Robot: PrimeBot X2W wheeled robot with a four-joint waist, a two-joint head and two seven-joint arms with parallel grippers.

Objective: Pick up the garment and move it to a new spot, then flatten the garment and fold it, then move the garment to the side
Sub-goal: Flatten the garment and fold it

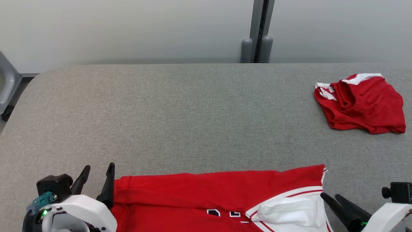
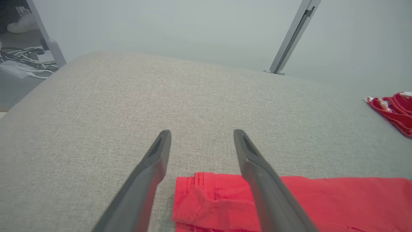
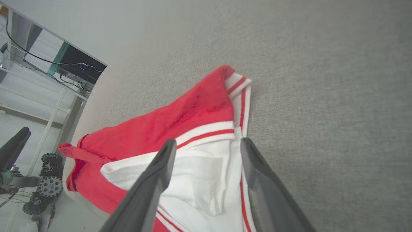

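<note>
Crumpled red shorts (image 1: 362,104) lie on the grey table (image 1: 180,116)

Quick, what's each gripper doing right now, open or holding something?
Left gripper: open, holding nothing, at the edge of the red jersey.
Right gripper: open, holding nothing, above the jersey's other end.

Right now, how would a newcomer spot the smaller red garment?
Start at the grey table. On its far right side lies a crumpled red bundle with white trim. Unlike the larger red jersey spread along the near edge, it is bunched up and alone.
</note>
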